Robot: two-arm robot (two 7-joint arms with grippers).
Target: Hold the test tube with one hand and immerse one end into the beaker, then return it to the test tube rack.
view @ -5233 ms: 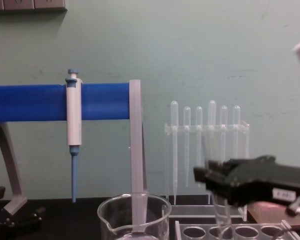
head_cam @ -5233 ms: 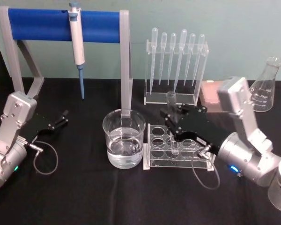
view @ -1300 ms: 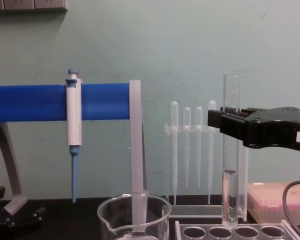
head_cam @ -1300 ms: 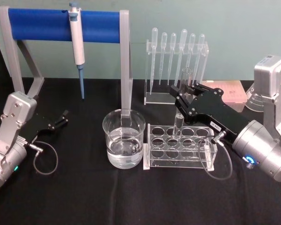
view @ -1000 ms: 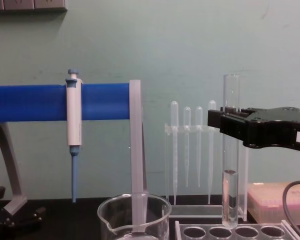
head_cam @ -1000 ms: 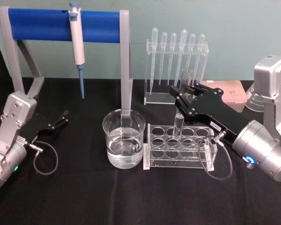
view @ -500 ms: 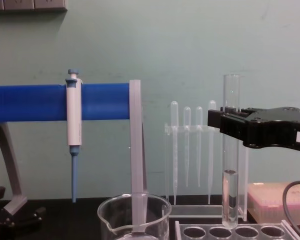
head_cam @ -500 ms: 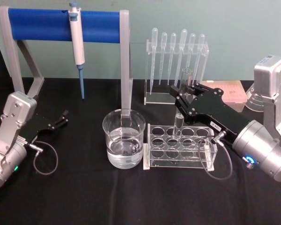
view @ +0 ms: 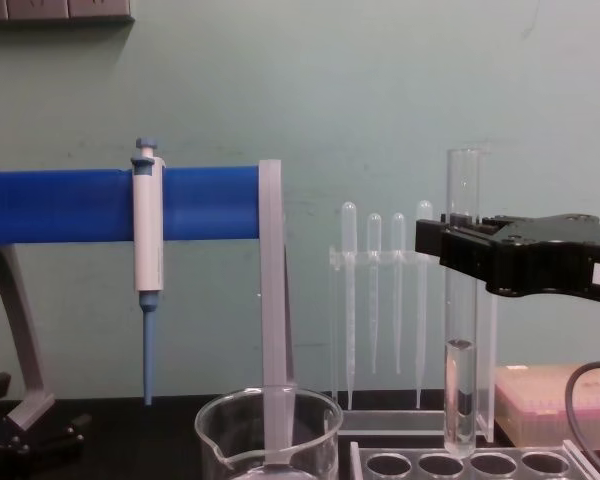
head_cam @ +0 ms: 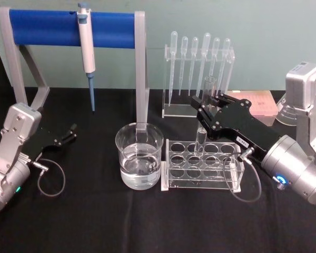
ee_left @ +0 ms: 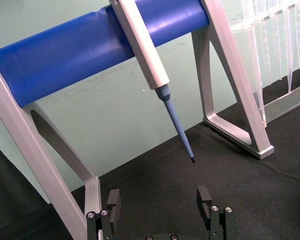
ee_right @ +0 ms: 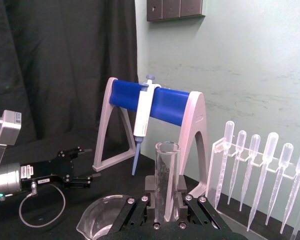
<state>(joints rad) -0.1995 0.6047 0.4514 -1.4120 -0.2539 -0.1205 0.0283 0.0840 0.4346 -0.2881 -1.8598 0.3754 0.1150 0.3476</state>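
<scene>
A table (head_cam: 147, 221) under black cloth carries the glassware. A beaker (head_cam: 139, 158) holding clear liquid stands near its middle. Just beside the beaker at 3 o'clock stands a clear tube rack (head_cam: 203, 167). From that rack, a clear pipette stand (head_cam: 192, 109) sits at 12 o'clock, near the back edge. A blue-barred stand (head_cam: 47, 27) spans 10 to 12 o'clock. A pink box (head_cam: 260, 103) lies at 2 o'clock.

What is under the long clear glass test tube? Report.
A back-row hole of the clear plastic rack; the test tube, clamped by the right gripper, hangs above it, its end hiding the hole's bottom. Left gripper sits open, far left.
</scene>
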